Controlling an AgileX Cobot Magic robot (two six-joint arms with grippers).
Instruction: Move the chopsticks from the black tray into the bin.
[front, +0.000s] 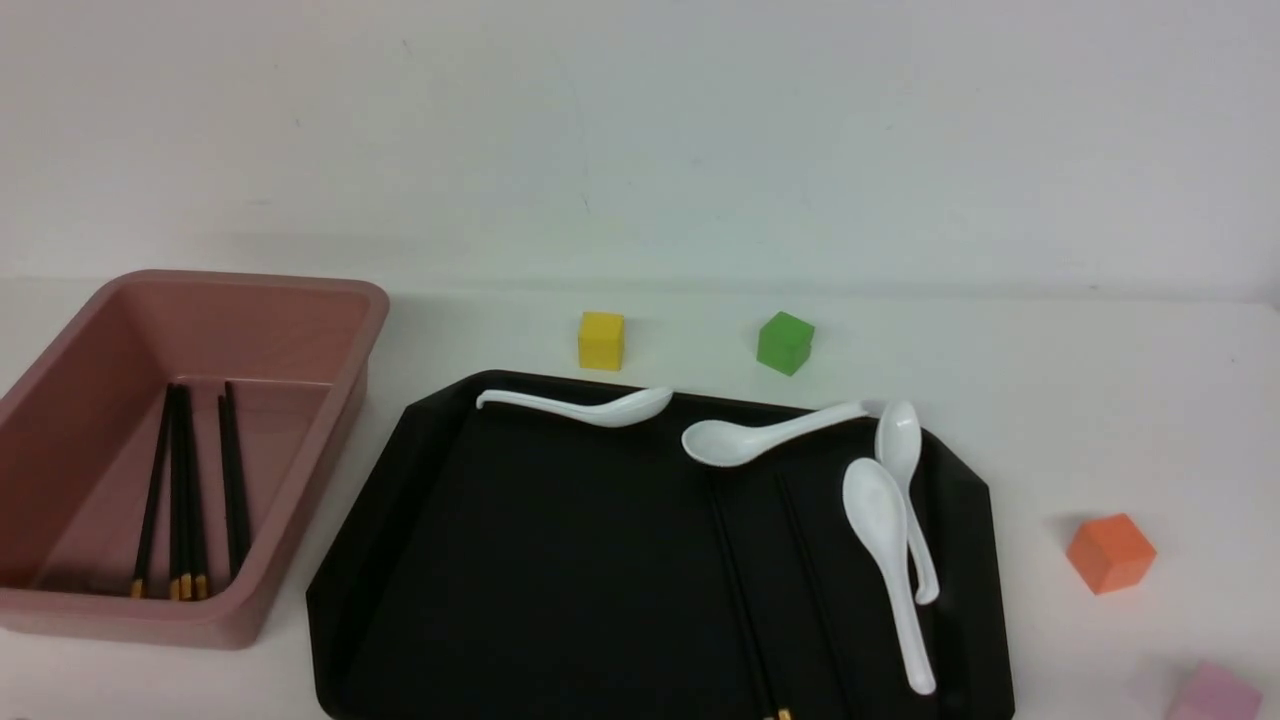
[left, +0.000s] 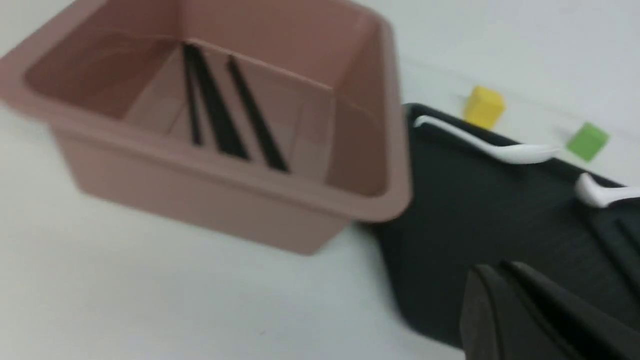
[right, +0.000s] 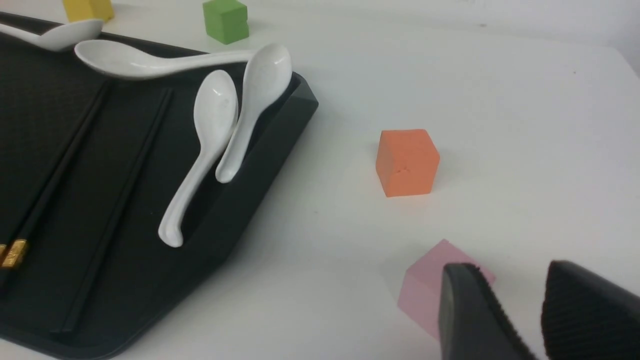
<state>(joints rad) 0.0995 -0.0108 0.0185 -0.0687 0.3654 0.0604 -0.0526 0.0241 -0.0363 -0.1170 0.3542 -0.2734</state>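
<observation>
Chopsticks (front: 745, 600) on black tray (front: 520, 560) run off-frame, barely visible.

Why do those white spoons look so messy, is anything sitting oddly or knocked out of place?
Nothing is spilled or broken. Two spoons do sit askew on the black tray: one spoon has its handle propped on the far rim, poking outside, and another spoon leans along the right rim. The chopsticks left on the tray lie flat.
</observation>
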